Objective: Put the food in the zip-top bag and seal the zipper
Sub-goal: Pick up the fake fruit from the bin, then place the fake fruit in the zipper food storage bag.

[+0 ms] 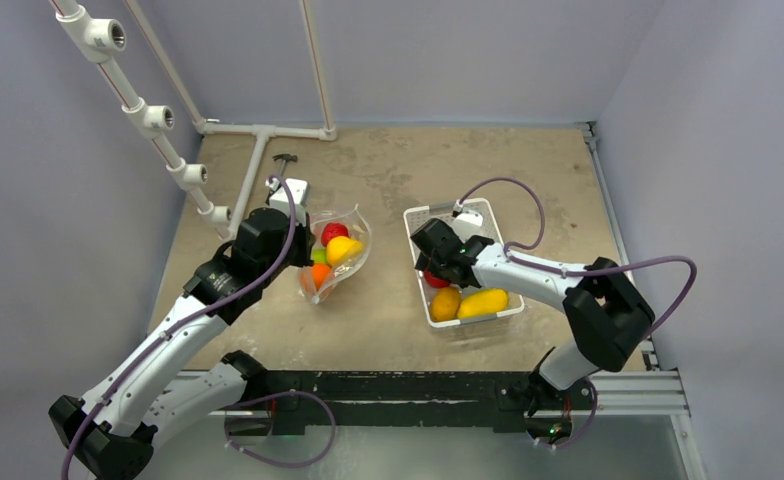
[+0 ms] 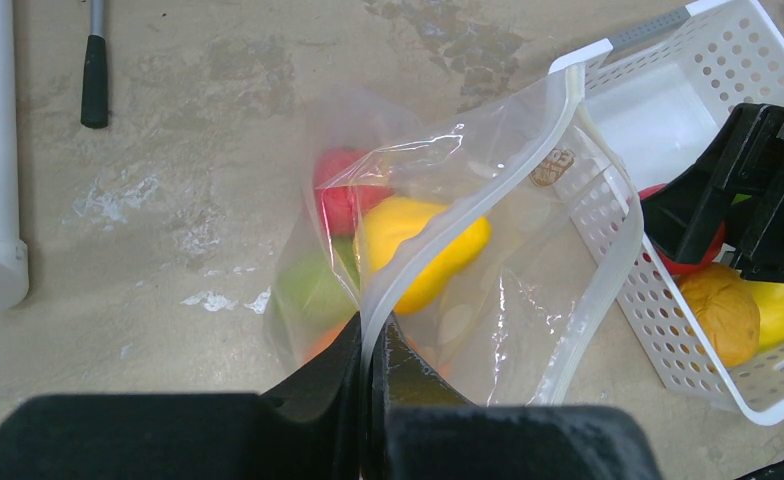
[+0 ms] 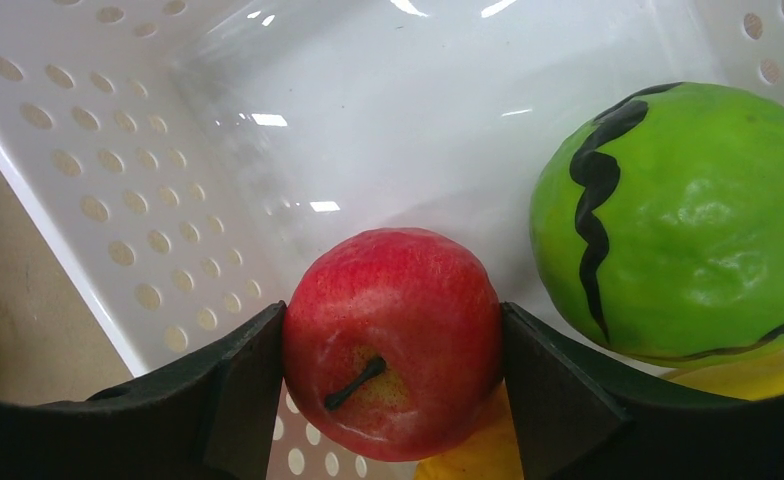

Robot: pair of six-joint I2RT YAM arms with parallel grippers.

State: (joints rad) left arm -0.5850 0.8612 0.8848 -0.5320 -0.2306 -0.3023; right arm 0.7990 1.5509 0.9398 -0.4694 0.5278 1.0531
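The clear zip-top bag (image 1: 336, 258) lies left of centre, holding red (image 1: 334, 232), yellow (image 1: 345, 248), green and orange food. My left gripper (image 2: 373, 340) is shut on the zipper (image 2: 438, 225), holding the bag's mouth wide. The white basket (image 1: 470, 212) stands to the right. Inside it, my right gripper (image 3: 393, 345) has both fingers pressed against a red apple (image 3: 398, 290). A green fruit with black stripes (image 3: 688, 220) sits beside the apple. An orange fruit (image 1: 446, 303) and a yellow one (image 1: 483, 302) lie at the basket's near end.
A white pipe frame (image 1: 138, 105) runs along the left and back of the table. A black-handled tool (image 1: 284, 158) lies behind the bag. The basket's perforated wall (image 3: 118, 200) stands close on the left of my right fingers.
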